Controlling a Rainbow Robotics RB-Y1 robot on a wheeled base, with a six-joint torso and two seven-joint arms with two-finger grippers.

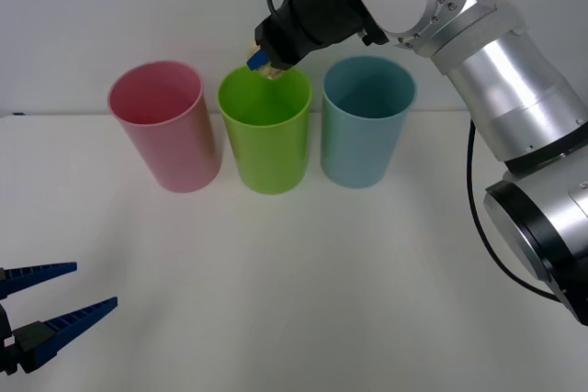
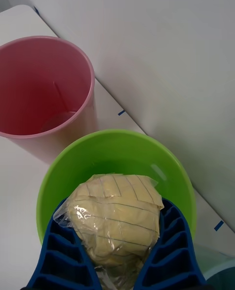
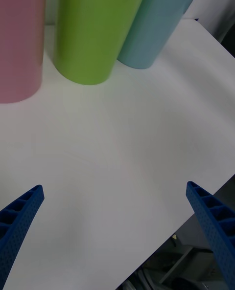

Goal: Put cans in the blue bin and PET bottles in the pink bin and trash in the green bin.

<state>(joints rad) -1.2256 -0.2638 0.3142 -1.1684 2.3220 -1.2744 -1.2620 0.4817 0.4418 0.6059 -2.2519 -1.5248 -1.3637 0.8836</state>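
Note:
Three tall bins stand in a row at the back of the table: the pink bin [image 1: 165, 126] on the left, the green bin [image 1: 266, 130] in the middle, the blue bin [image 1: 367, 121] on the right. My right gripper [image 1: 265, 65] hangs just above the green bin's far rim, shut on the trash [image 2: 115, 221], a pale yellow crumpled ball wrapped in clear film. In the right wrist view the ball sits between the blue fingers [image 2: 61, 256] over the green bin's [image 2: 117, 148] mouth, with the pink bin [image 2: 44, 89] beside it. My left gripper [image 1: 50, 305] is open near the table's front left corner.
The white table [image 1: 294, 273] stretches from the bins to its front edge. A grey wall stands right behind the bins. In the left wrist view the pink bin [image 3: 19, 40], green bin [image 3: 95, 26] and blue bin [image 3: 154, 21] stand ahead, and the table edge [image 3: 196, 207] drops off close by.

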